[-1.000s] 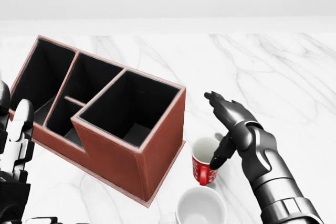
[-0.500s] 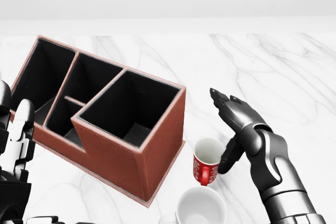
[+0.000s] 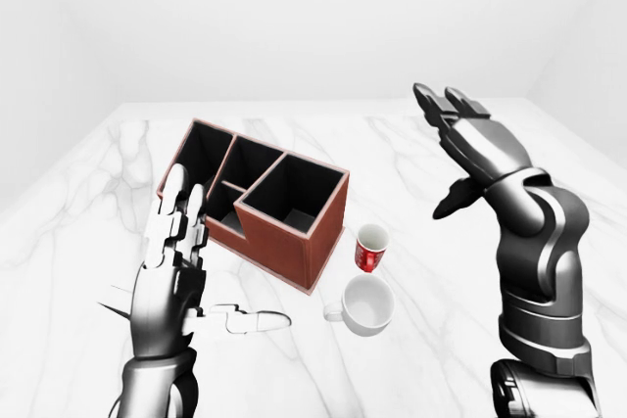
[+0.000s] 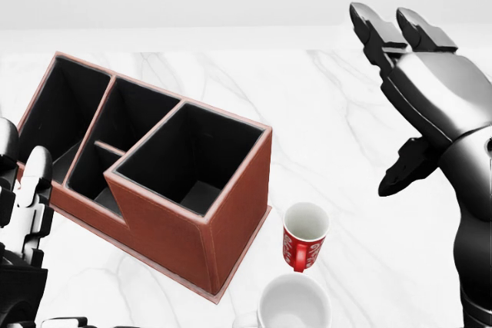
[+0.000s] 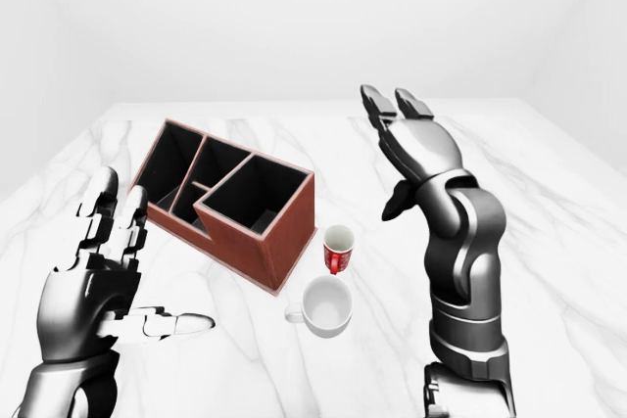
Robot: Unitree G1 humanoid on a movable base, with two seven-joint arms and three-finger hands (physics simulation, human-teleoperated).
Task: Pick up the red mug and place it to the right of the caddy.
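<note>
The red mug stands upright on the white marble table, just right of the brown caddy and close to its lower right corner. Nothing touches the mug. My right hand is raised high above and to the right of it, fingers spread open and empty. In the left-eye view my left hand is held open at the caddy's left side, fingers pointing up, palm facing inward, holding nothing. The caddy has several black compartments, all without contents.
A white mug sits directly below the red mug in the head view, nearly touching it. Bare marble stretches to the right of both mugs under my right arm. A pale wall closes off the table's top edge.
My right hand has risen from beside the red mug to well above it, leaving the mug standing alone. The mug, caddy and left hand have stayed in place.
</note>
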